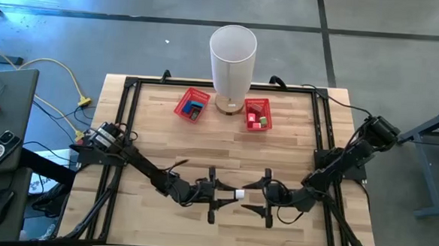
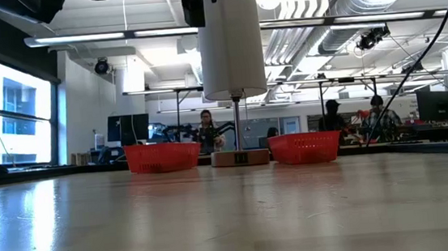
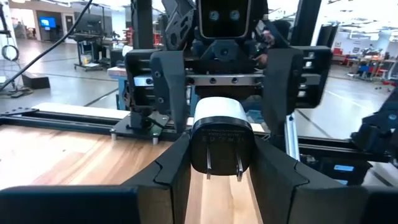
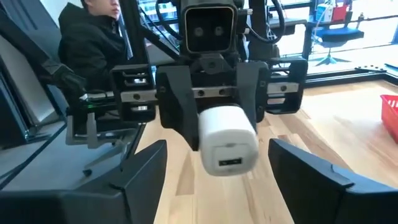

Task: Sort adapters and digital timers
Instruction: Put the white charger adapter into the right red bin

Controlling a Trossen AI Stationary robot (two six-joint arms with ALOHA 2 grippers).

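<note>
The white adapter [image 1: 240,193] sat low in the centre of the high view, held above the tabletop [image 1: 226,146] between the two arms. The left gripper [image 1: 223,193] was clamped on it; in the left wrist view the adapter [image 3: 221,140] was pinched between the dark fingers [image 3: 171,168], prongs toward that camera. The right gripper [image 1: 255,197] faced it from the frame's right, nose to nose with the left one. In the right wrist view the adapter [image 4: 227,142] showed its port end between the spread fingers [image 4: 140,171], with clear gaps either side, so the right gripper stood wide and held nothing. The adapter's long axis ran left-right in the high view, along the line joining the two grippers. Judgement: a hand-over, turning on the right gripper closing about the free end. Two red baskets lay well apart at upper centre: the left basket [image 1: 192,105] with dark and blue items, the right basket [image 1: 257,114] with small pieces not identifiable. A white cylinder [image 1: 232,60] stood between them. Nothing lay between the grippers and the baskets. A person [image 4: 87,37] in dark clothing showed beyond the tabletop in the right wrist view.
</note>
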